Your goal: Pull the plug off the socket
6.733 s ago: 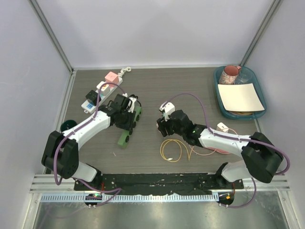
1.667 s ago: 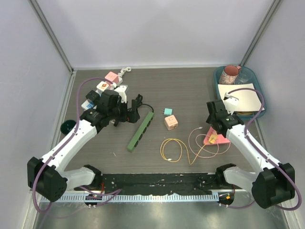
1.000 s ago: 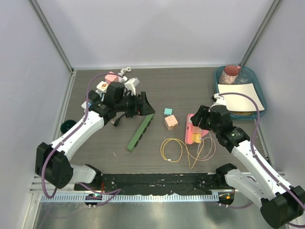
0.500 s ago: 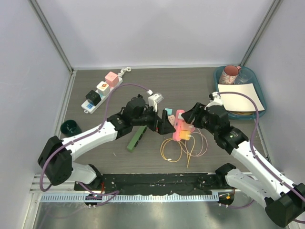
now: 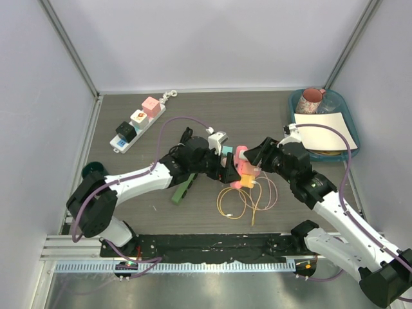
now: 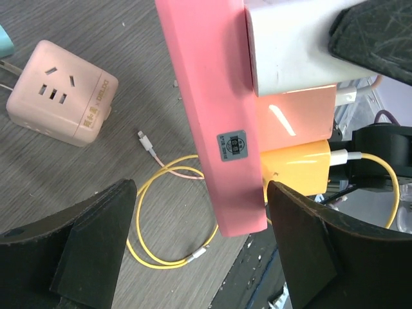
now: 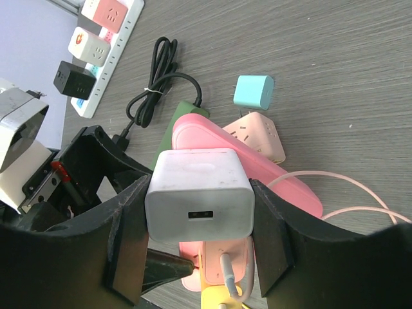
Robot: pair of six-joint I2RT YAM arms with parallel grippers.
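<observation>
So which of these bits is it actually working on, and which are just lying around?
In the job: pink power strip, white plug in it, right gripper gripping that plug, left gripper astride the strip.
Lying about: green strip, white strip, teal plug, pink cube socket, blue tray.

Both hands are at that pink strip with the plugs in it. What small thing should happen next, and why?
Probably the left hand should close on the pink strip. It stands open, with a gap on one side of the strip, while the right hand grips the white plug. Bracing the strip should let the plug pull out.
</observation>
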